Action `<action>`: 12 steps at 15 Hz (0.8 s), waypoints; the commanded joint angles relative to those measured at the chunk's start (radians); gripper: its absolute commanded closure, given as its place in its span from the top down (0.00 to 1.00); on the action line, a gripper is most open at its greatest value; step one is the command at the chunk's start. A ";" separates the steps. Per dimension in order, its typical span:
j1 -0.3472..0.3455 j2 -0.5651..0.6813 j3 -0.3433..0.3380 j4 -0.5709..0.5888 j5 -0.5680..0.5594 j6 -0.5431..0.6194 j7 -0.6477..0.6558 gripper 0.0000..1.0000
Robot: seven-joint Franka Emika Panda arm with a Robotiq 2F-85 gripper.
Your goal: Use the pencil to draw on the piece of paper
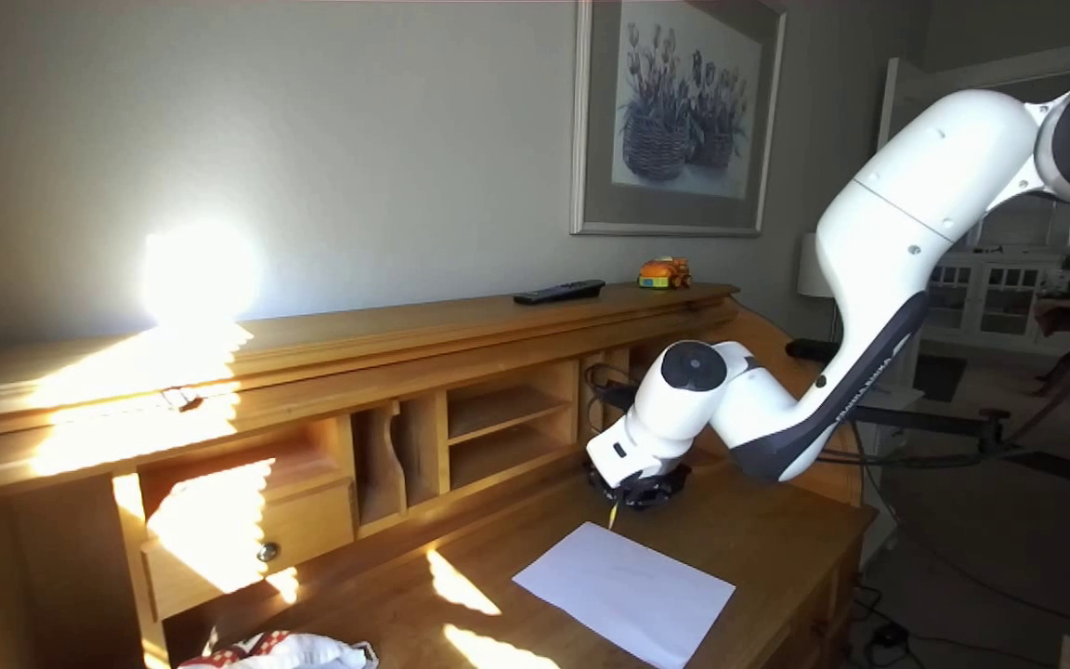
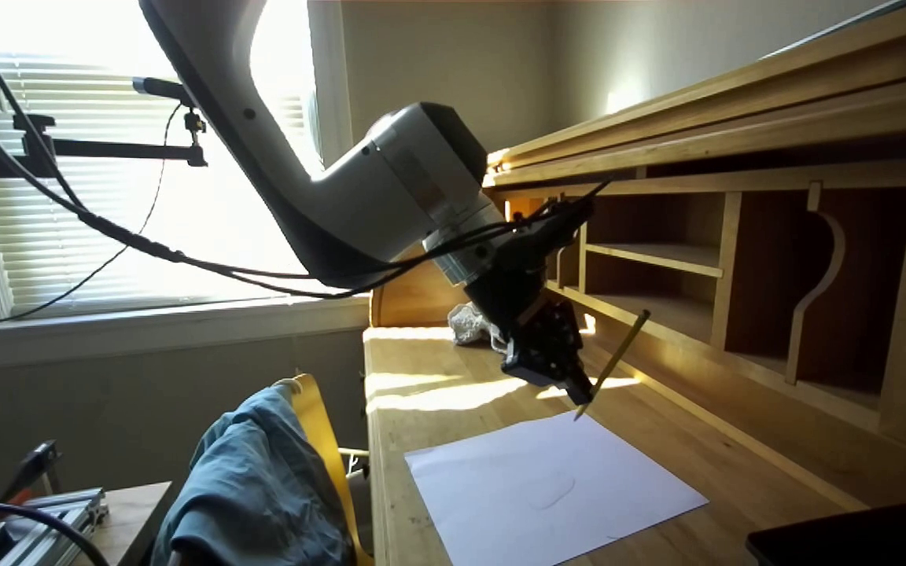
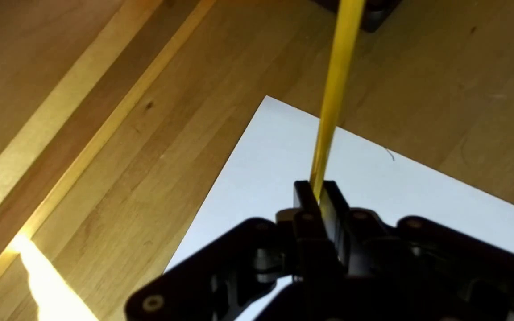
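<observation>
The white sheet of paper lies flat on the desk in both exterior views (image 1: 632, 595) (image 2: 516, 487) and the wrist view (image 3: 257, 174). A faint curved line and a short mark show on it. My gripper (image 3: 316, 191) is shut on the yellow pencil (image 3: 335, 80), and it also shows in an exterior view (image 2: 583, 391). The pencil is tilted (image 2: 620, 355); its lower tip is at the paper's corner nearest the cubbies. I cannot tell whether the tip touches the paper. In the wrist view the fingers hide the tip.
The desk's cubbies (image 2: 650, 283) rise along the back. A flat black object (image 2: 854, 538) sits beyond the paper's end. A crumpled cloth (image 1: 284, 650) lies on the desk. A chair with a blue cloth (image 2: 252, 479) stands at the front edge. Dark cables (image 2: 264, 275) hang along the arm.
</observation>
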 commanded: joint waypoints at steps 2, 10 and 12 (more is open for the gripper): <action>0.055 0.074 -0.026 0.036 -0.213 -0.008 0.256 0.02; 0.063 0.145 -0.015 0.068 -0.400 -0.017 0.489 0.02; 0.065 0.156 -0.011 0.073 -0.425 -0.018 0.524 0.02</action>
